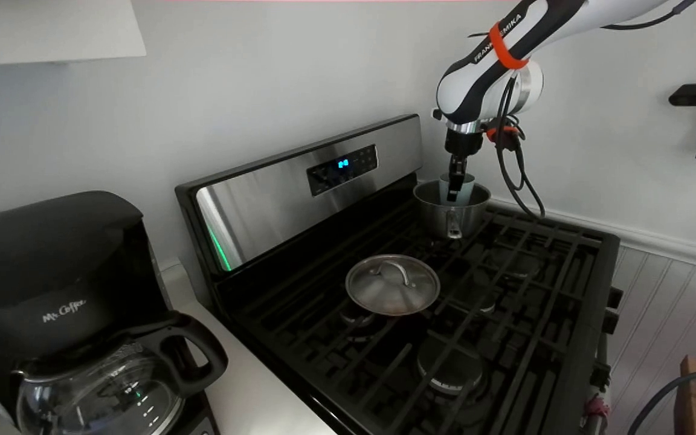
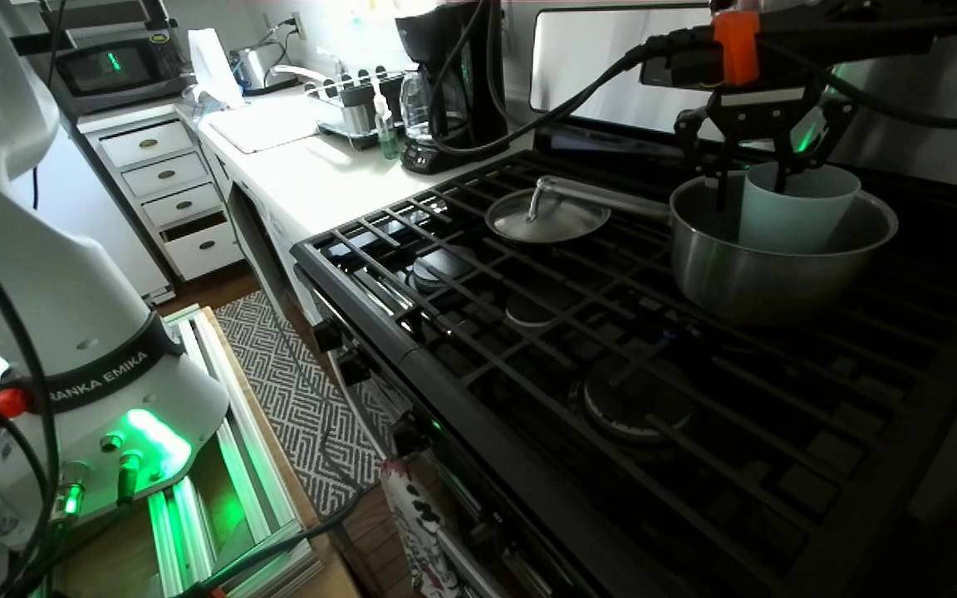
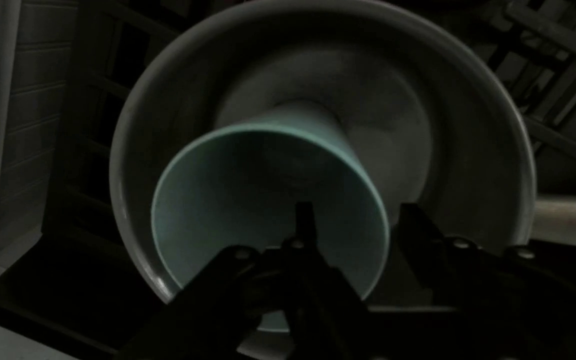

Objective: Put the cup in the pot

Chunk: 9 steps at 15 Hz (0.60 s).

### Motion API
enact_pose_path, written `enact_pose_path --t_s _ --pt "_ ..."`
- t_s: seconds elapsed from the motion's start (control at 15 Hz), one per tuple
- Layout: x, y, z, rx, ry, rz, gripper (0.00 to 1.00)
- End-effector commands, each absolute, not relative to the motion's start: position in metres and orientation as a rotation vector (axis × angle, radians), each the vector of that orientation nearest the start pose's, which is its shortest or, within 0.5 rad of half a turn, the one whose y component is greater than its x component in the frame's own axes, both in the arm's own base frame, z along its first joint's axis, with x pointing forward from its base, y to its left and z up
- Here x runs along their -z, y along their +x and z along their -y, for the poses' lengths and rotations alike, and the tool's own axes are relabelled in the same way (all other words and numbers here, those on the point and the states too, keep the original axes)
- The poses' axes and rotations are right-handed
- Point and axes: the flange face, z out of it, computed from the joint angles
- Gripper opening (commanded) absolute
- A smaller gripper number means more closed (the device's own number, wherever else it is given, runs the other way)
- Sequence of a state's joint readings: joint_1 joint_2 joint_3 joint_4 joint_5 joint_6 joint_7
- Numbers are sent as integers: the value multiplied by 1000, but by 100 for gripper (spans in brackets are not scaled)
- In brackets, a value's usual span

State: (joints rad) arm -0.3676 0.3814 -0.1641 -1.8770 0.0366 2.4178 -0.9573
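By the pale wall [image 1: 602,139], the black tabletop [image 1: 505,338] carries the steel pot [image 2: 719,274] near a back corner. The cup [image 2: 802,218] is upright inside; the jaws straddle its side, spread apart. A skewed lift could catch the inner jaw on the rim, toppling the cup.

Kitchen, gas stove [image 1: 408,350], coffee maker [image 1: 52,266], microwave [image 2: 117,73], white drawers [image 2: 164,176]

The cup [image 2: 802,220] is in the pot [image 2: 777,282] on the stove [image 2: 520,399].
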Motion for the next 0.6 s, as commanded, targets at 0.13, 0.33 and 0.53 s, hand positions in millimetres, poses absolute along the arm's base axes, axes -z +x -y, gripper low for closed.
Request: enact_pose_path --t_s 0.13,0.33,0.53 --pt "-365 551 313 251 -3229 661 94" --pt "-404 524 297 396 -3232 679 100" --pt "-435 489 282 571 -3240 785 100"
